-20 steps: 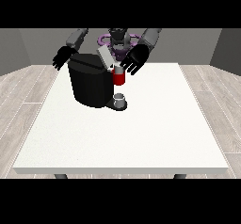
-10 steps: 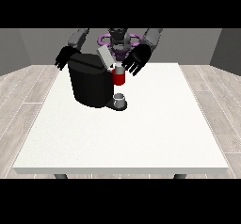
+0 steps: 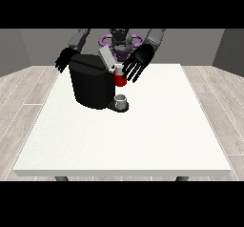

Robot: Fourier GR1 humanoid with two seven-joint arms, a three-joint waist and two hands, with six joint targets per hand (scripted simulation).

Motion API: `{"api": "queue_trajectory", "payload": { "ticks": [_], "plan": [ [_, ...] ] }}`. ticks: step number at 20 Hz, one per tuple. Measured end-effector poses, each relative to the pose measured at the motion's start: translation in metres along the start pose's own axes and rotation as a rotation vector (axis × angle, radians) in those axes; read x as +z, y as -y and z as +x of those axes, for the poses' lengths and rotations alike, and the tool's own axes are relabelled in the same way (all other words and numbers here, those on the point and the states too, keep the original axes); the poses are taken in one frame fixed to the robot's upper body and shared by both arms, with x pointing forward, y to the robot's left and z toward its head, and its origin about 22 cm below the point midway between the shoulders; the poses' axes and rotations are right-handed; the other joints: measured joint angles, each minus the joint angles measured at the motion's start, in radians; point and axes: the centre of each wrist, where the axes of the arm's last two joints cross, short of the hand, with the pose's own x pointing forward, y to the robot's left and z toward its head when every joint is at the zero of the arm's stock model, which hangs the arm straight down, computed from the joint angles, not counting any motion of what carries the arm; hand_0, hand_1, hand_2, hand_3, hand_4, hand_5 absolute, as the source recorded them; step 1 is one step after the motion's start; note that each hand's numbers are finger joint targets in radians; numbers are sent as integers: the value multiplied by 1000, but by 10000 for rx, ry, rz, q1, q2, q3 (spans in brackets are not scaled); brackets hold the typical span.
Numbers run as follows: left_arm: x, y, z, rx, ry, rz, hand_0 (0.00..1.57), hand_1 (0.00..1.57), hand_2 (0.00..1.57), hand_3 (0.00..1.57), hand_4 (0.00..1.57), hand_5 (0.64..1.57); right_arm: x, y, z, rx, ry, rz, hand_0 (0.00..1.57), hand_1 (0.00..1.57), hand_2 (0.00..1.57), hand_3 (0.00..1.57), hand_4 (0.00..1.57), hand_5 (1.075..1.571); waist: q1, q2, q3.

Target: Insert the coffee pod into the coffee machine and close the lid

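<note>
You see black coffee machine (image 3: 93, 84) on white surface (image 3: 143, 135), toward far-left part. Lid (image 3: 106, 58) tilted up, open. Red thing at the machine (image 3: 119, 79) sits at machine's front; small grey thing (image 3: 121, 100) below it on base, can't tell if pod. Hand at view's right (image 3: 138, 62) hovers beside red thing, fingers spread straight, holding nothing. Hand at view's left (image 3: 65, 59) behind machine, fingers relaxed, holding nothing.

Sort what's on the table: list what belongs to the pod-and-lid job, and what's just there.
For the job:
coffee machine
its raised lid
red thing at the machine
hand at the view's right, fingers spread
hand at the view's left

Just there:
grey thing on the machine's base
white table
</note>
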Motion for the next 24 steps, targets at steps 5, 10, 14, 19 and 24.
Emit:
{"api": "queue_trajectory", "payload": {
  "ticks": [5,10,14,19,24],
  "plan": [
    [0,1,1,-53,-63,-279,0,0,0,0,0,1571,6,6,-12,104,-327,-210,0,0,0,0,387,1571,119,-284,-9],
    [2,15,-1,2,-32,-492,0,0,0,0,0,1571,7,15,-19,145,-481,-442,0,0,0,0,411,1571,388,-584,-9],
    [4,35,-4,439,-110,-779,0,0,0,0,0,1571,15,17,-29,118,-929,-575,0,0,0,0,427,1571,577,-1077,-12],
    [10,62,-12,2474,-238,-710,0,0,0,0,79,1571,29,31,-44,104,-1490,-1000,0,0,0,0,434,1571,1074,-1826,-17],
    [23,107,-26,5747,-310,-447,0,0,0,0,0,1571,44,52,-55,141,-2030,-1535,0,0,0,0,399,1571,1684,-2800,-21]
  ]
}}
